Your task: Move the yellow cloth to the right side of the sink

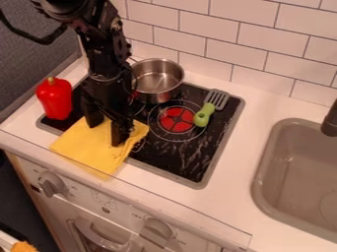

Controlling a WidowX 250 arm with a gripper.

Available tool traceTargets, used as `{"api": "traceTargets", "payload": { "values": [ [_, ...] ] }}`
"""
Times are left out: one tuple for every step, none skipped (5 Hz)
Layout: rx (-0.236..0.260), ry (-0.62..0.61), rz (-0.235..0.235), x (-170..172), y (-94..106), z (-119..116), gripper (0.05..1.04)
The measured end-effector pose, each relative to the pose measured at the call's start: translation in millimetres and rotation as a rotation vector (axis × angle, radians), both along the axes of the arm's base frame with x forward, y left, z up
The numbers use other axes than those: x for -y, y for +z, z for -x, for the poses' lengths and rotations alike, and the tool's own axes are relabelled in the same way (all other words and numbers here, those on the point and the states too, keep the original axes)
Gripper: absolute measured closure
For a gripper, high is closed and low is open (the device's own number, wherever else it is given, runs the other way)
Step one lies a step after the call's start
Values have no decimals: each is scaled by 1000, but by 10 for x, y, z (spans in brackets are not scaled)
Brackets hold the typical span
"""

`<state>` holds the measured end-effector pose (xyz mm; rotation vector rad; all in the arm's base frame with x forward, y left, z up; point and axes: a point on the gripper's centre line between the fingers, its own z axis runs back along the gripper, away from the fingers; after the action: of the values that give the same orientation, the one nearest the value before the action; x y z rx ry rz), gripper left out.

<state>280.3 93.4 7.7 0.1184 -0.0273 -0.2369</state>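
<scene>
Rear: wall of pale rectangular tiles [256, 39] in staggered courses, joints dark and narrow. Left: dark grey, textured vertical surface [39, 59]. Centre: white table [256, 118] with an inset black, marbled cooktop [191, 167], grey-bordered, bearing a red disc [176, 119] within pale rings. Foreground: white oven front [76, 197] with 2 grey knobs [50, 184] and, between them and lower, a curved handle [92, 235]; wood-toned edge [31, 197] at its left. Lighting: soft, with faint highlights on the cooktop.
</scene>
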Motion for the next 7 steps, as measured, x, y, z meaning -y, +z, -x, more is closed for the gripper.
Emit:
{"api": "traceTargets", "payload": {
  "values": [
    [-4,36,48,93,-25,-50,82],
    [-40,-7,71,317,-20,-24,83],
    [-53,-9,169,559,4,5,84],
    [-80,-134,218,1116,6,120,82],
    [-95,-118,225,1272,12,224,82],
    [-82,-68,236,1349,7,239,82],
    [-91,-17,233,1384,10,255,83]
  ]
}}
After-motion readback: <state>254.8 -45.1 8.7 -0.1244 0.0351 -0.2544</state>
